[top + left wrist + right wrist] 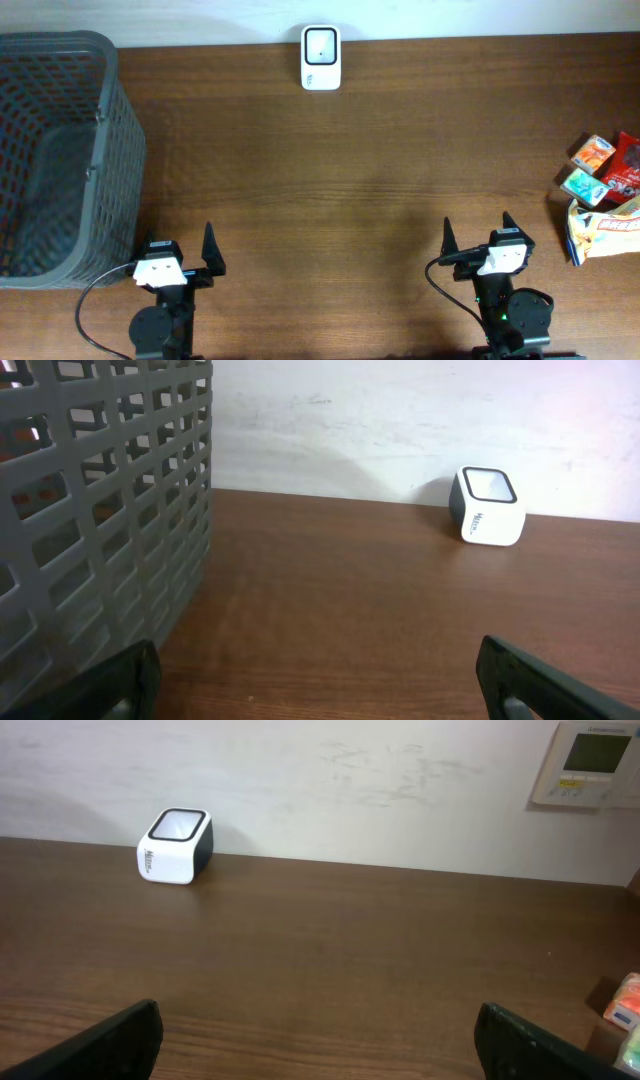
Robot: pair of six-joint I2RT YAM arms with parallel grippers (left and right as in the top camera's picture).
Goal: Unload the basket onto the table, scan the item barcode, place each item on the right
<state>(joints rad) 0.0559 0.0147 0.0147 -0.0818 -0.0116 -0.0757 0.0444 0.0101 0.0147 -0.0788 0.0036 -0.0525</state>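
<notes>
The left hand [180,248] and right hand [478,235] are both spread wide, holding nothing. Snack packets [603,182] lie together, off to the right hand's right. The scanner [321,57] stands at the desk's [330,200] far edge, and a basket [60,150] sits beside the left hand.

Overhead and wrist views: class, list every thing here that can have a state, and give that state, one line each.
left claw: open, holding nothing
right claw: open, holding nothing
scanner: standing at the table's far edge, untouched
snack packets: piled at the right edge, none picked up
basket: upright at the left, nothing visible inside
</notes>
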